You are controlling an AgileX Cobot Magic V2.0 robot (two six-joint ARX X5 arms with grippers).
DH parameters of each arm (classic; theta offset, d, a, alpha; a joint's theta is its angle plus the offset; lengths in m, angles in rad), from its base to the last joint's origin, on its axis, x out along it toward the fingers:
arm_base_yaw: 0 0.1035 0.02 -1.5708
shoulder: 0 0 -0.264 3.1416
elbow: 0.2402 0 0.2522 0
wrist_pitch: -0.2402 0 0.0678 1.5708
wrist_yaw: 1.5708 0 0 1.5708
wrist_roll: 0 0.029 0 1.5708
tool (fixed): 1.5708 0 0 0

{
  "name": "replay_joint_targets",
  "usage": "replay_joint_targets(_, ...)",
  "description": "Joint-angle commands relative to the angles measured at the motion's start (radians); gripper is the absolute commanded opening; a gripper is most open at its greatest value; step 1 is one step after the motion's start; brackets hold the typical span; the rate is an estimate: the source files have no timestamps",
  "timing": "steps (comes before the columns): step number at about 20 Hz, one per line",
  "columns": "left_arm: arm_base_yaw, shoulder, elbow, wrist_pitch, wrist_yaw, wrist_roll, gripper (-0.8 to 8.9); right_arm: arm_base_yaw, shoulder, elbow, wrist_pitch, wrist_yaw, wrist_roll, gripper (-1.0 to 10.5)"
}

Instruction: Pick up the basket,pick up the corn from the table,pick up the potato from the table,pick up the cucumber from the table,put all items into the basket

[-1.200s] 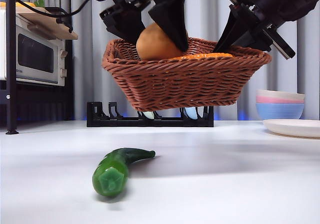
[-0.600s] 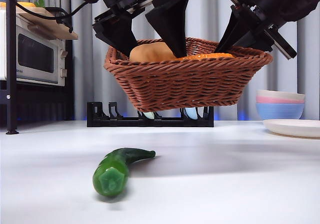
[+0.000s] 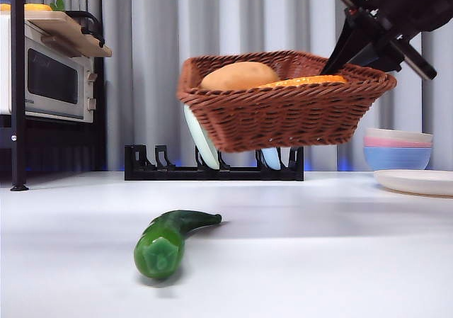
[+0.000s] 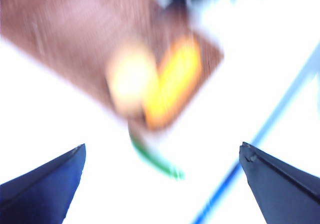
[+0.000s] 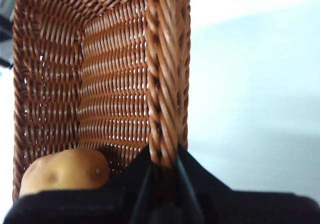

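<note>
Two black jaws of the right gripper (image 5: 162, 156) pinch the braided rim of the basket (image 3: 283, 112) from both sides, one inside the wall and one outside, and hold it in the air above the table (image 3: 318, 261). In the front view that gripper (image 3: 338, 54) comes in from the upper right corner and grips the basket's far right edge; the basket hangs tilted, its left side a little lower.

Inside the basket lies the potato (image 3: 239, 76), toward the left, with the corn (image 3: 304, 81) just beside it on the right, only its orange top showing over the rim. The right wrist view shows the potato (image 5: 65, 171) near the wall opposite the gripped one.

Down on the table, well in front of the basket, lies the cucumber (image 3: 168, 240), cut end toward the camera, thin tail pointing back and right.

The left gripper (image 4: 160, 184) hangs high above, jaws spread wide and empty; its view is blurred, with basket, potato and corn as smeared patches.
</note>
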Motion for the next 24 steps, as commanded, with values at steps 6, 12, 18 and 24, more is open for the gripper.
replay_joint_targets(6, -0.081, 0.024, -0.286, 0.100, -0.003, -0.177, 5.65, -0.069, -0.005, 0.060, 0.035, -0.012, 0.013, -0.1)
replay_joint_targets(12, -0.070, 0.039, -0.533, 0.304, 0.000, -0.278, 5.62, -0.114, -0.006, 0.071, 0.032, -0.049, 0.014, -0.1)
replay_joint_targets(18, -0.020, 0.115, -0.641, 0.447, 0.002, -0.306, 5.61, -0.134, -0.006, 0.071, 0.031, -0.063, 0.014, -0.1)
replay_joint_targets(24, 0.037, 0.243, -0.645, 0.542, 0.029, -0.296, 5.61, -0.134, -0.006, 0.071, 0.031, -0.063, 0.013, -0.1)
